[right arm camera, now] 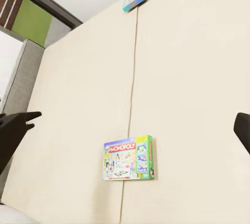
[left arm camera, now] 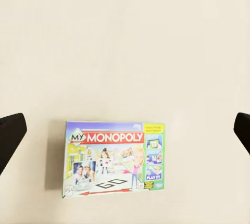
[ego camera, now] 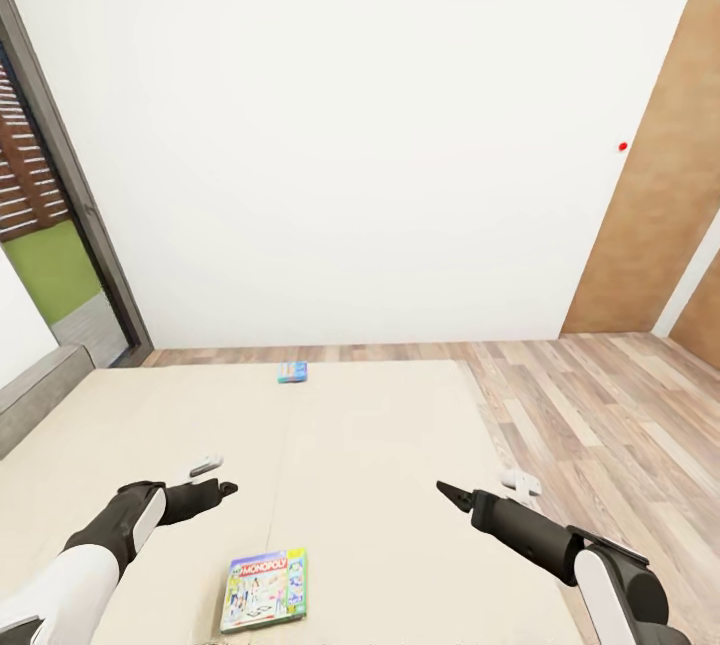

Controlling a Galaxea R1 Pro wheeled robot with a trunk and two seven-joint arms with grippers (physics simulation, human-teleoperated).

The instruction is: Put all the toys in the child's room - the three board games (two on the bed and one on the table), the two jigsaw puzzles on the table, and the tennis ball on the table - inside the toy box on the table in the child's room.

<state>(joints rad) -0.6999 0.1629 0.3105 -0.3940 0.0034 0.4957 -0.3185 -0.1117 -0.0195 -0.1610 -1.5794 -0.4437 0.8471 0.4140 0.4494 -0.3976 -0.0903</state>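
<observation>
Picking step: 1 of the 2 board games on the bed (ego camera: 400, 445) is being lined up for a grab; nothing is held yet.
Monopoly box (ego camera: 265, 590): laid flat near the close edge of the bed, between the 2 arms.
Blue game (ego camera: 292, 372): laid at the far edge, well apart from both arms.
Left gripper (ego camera: 212, 478): spread wide, hung above the Monopoly box.
Right gripper (ego camera: 455, 496): spread wide too, nothing gripped.
Next move: an arm likely must be lowered so the box edges are pinched.
</observation>
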